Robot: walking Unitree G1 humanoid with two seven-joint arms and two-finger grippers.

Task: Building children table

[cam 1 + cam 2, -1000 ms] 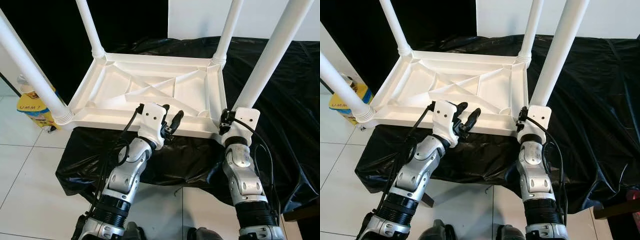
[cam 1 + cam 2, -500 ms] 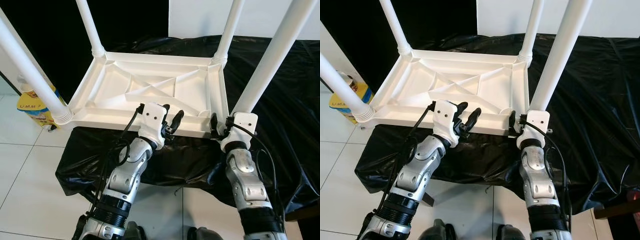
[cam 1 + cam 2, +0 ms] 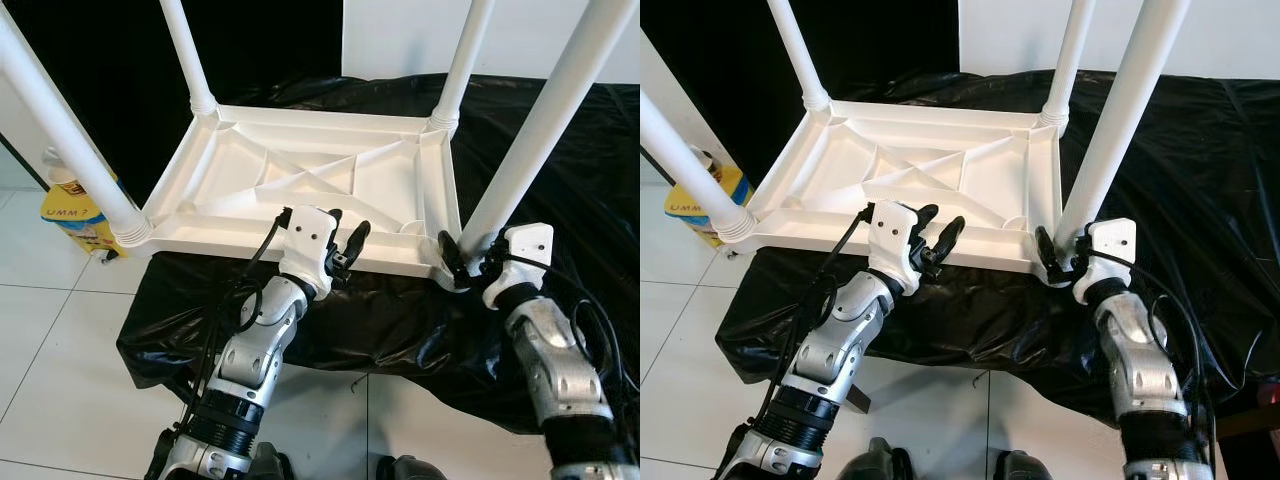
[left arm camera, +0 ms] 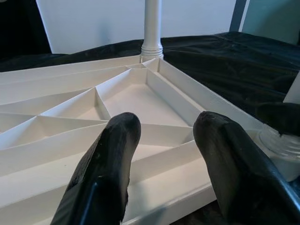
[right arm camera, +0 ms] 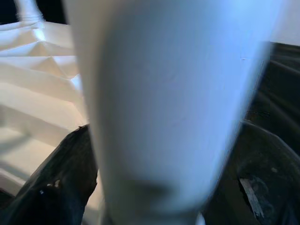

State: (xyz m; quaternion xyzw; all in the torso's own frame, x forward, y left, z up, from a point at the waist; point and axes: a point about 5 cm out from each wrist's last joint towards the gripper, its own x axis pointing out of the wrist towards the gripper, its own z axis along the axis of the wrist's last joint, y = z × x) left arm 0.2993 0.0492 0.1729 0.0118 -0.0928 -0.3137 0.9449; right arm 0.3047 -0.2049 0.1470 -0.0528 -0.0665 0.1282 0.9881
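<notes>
right gripper [image 3: 462, 262]: jaws grasping table leg [image 3: 540, 120] | left gripper [image 3: 343, 243]: jaws released over upturned table [image 3: 300, 180]

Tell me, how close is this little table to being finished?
All four white plastic legs stand in the upturned white tabletop. The right gripper clasps the near right leg at its base; the left gripper hovers open at the near edge. Left: flipping it upright.

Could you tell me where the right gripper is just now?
The right gripper is at the near right corner of the upturned white table, its black fingers around the base of the near right leg, above the black sheet.
</notes>
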